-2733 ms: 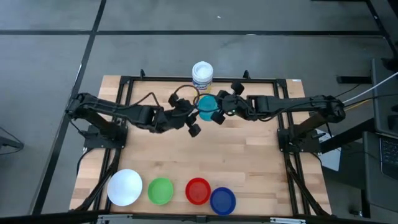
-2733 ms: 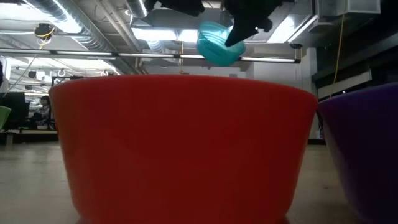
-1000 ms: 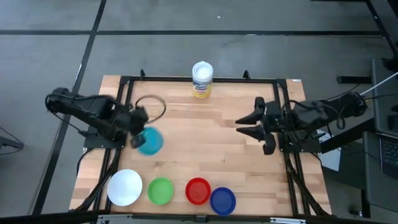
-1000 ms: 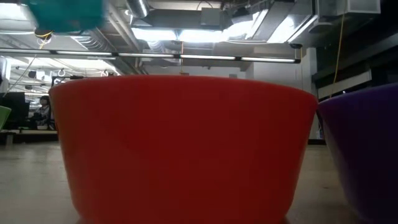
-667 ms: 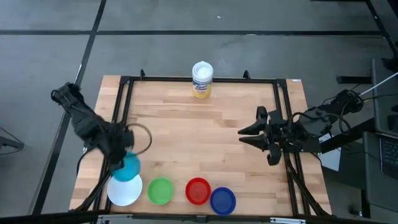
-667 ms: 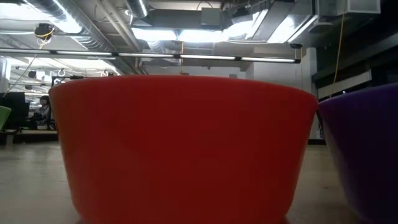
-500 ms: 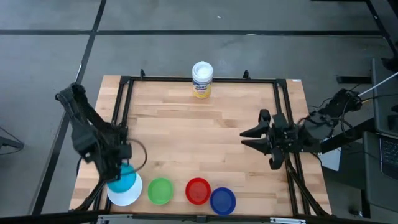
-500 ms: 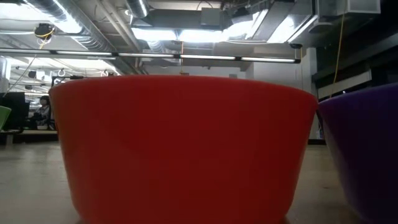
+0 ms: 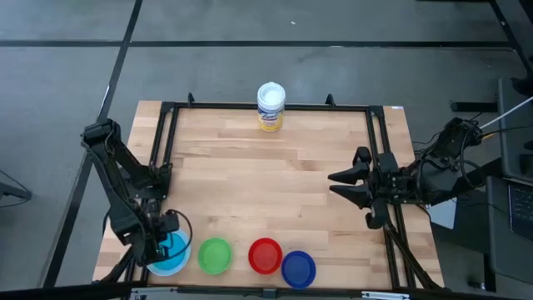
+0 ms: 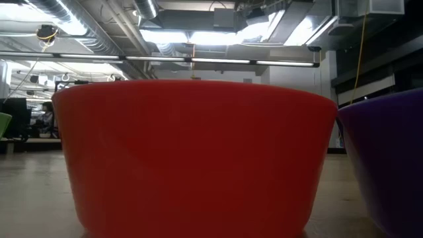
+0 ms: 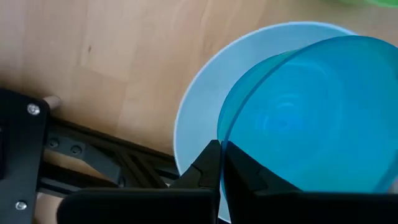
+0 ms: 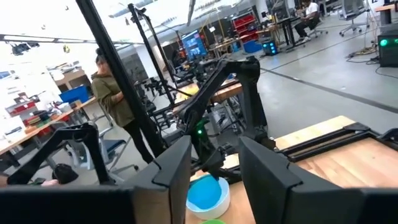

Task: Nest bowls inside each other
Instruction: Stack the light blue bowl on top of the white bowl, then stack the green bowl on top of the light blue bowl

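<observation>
Along the table's near edge the green bowl [image 9: 215, 255], the red bowl [image 9: 266, 256] and the dark blue bowl [image 9: 298, 268] stand in a row, each on its base. At the near left corner the teal bowl [image 11: 311, 106] is over the white bowl [image 11: 196, 124] and covers most of it, with my left gripper [image 11: 222, 158] shut on it. In the right wrist view the teal bowl [image 12: 205, 193] seems to sit inside the white one [image 12: 214, 208]. Above the table's right side, my right gripper [image 9: 333, 183] stands open, level and holding nothing. My left gripper pinches the teal bowl's rim [image 11: 222, 142] at one spot, one finger inside the bowl and one outside. The fingers come from above, pointing down. The bowl stays upright, mouth up, within the white bowl's outline; whether it rests on the white bowl I cannot tell.
A white canister with a yellow label [image 9: 271, 106] stands at the middle of the far edge. A black frame [image 9: 166, 133] runs along the table's sides. The wooden middle of the table [image 9: 266, 183] is bare. In the room beyond, a person [image 12: 115, 93] stands by workbenches.
My left gripper has carried the teal bowl from over the table's middle toward the near edge and down, onto the place of the white bowl, staying shut on it. My right gripper has drawn back a little toward the table's right edge, now open.
</observation>
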You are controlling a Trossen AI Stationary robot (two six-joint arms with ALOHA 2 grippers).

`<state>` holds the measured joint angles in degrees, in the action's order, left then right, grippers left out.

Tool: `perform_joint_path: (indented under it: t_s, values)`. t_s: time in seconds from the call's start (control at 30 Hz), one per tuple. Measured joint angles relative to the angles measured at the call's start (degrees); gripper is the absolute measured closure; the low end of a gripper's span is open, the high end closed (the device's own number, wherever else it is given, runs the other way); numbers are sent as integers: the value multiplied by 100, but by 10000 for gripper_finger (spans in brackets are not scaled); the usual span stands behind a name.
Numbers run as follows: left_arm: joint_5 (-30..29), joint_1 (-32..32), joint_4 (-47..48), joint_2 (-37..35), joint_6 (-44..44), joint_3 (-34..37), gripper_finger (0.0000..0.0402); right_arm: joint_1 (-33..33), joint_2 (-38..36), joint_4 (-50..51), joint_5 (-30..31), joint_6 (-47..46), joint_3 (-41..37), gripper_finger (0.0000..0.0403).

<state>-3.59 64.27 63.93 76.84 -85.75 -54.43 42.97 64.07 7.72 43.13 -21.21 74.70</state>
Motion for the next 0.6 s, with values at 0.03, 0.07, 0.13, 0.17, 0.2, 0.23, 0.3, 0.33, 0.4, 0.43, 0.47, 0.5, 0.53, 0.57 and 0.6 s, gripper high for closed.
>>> perform_joint_path:
  t_s: [0.03, 0.07, 0.13, 0.17, 0.2, 0.23, 0.3, 0.33, 0.4, 0.43, 0.47, 0.5, 0.53, 0.57, 0.6]
  values:
    - [-15, 33, -24, -7, -25, 37, 400, 6, 11, -8, -1, -13, 0, 272]
    - [-14, 67, -42, -10, -30, 73, 400, 10, 24, -27, -3, -22, 0, 275]
    - [62, 134, -175, -17, -30, 154, 399, 31, 66, -61, -23, -24, 0, 280]
    - [149, 173, -252, -17, -24, 204, 398, 50, 86, -73, -35, -24, 0, 283]
    - [224, 222, -290, -17, -4, 249, 396, 68, 111, -90, -31, -20, 0, 285]
    - [302, 265, -267, -16, -4, 277, 392, 79, 138, -111, -33, -3, 0, 287]
    - [383, 333, -216, -17, -55, 331, 379, 121, 198, -143, -28, 63, 0, 289]
    - [369, 342, -181, -17, -70, 336, 371, 148, 224, -161, 9, 68, 0, 290]
    - [140, 359, -209, -28, -97, 327, 353, 195, 245, -171, 117, 89, 0, 291]
    - [1, 359, -240, -41, -115, 325, 342, 213, 245, -175, 163, 89, 0, 291]
    - [-147, 359, -263, -62, -147, 325, 332, 230, 245, -177, 222, 87, 0, 290]
    - [-279, 357, -266, -81, -187, 325, 322, 246, 245, -177, 274, 87, 0, 289]
    - [-365, 349, -255, -96, -236, 325, 312, 266, 247, -175, 316, 89, 0, 288]
    - [-404, 329, -235, -108, -276, 323, 304, 288, 247, -175, 361, 89, 0, 287]
    - [-440, 295, -228, -129, -296, 324, 296, 307, 247, -177, 405, 91, 0, 286]
